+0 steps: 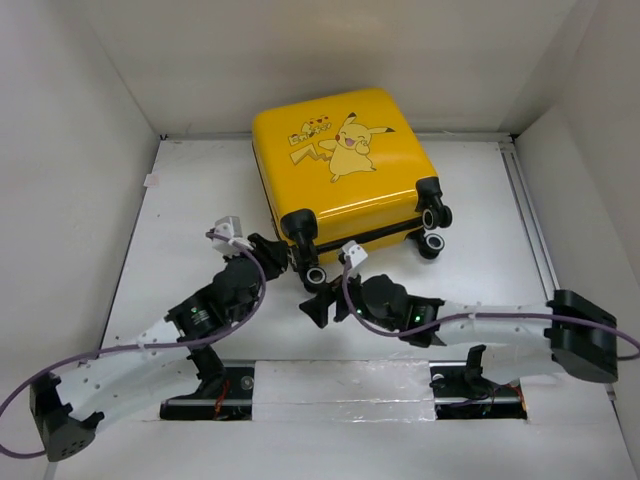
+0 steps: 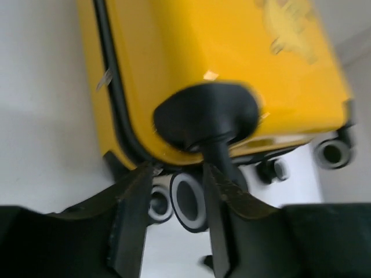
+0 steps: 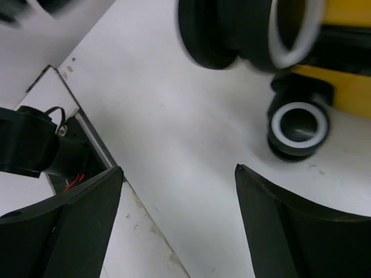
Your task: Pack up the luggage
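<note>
The luggage (image 1: 345, 160) lies flat and closed, printed side up, near the middle of the table's (image 1: 190, 200) far edge, its wheels toward the near edge. The left gripper (image 2: 177, 169) is just left of a caster wheel (image 2: 188, 200) at the case's near-left corner; its fingers are not around the wheel. The right gripper (image 3: 179, 174) hangs just near of that corner, spread wide over bare table, holding nothing.
</note>
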`<state>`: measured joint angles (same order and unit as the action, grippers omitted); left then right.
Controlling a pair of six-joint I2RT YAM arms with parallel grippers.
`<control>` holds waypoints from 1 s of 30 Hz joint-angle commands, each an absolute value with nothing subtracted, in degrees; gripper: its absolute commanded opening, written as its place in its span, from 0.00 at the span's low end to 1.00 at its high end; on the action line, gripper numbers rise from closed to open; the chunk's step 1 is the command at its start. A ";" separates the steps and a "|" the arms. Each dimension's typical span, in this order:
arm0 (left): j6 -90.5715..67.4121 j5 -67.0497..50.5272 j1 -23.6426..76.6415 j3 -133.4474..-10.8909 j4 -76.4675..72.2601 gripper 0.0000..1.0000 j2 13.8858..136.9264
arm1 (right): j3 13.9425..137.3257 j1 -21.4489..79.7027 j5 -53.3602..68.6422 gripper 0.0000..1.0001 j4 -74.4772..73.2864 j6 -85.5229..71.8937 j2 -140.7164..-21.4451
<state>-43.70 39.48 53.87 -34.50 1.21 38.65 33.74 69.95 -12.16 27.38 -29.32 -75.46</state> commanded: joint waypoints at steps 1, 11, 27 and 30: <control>-47.10 37.27 53.70 -31.21 2.91 0.34 41.04 | 39.19 70.40 -18.71 0.84 10.07 -24.71 -67.18; -41.05 28.65 53.70 -23.99 -13.88 0.31 47.63 | 40.70 64.08 -23.13 0.89 -0.18 -22.24 -56.18; -34.46 42.36 52.56 -28.21 -20.30 0.38 63.72 | 42.98 58.45 -10.38 0.86 4.13 -19.25 -57.66; -31.39 42.89 52.56 -27.52 -24.24 0.38 65.03 | 42.98 58.45 -10.37 0.85 4.66 -18.72 -58.18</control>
<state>-35.24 39.42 53.28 -25.76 -17.28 64.03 40.75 58.87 -11.73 1.69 -19.84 -57.91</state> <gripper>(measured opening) 0.379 0.852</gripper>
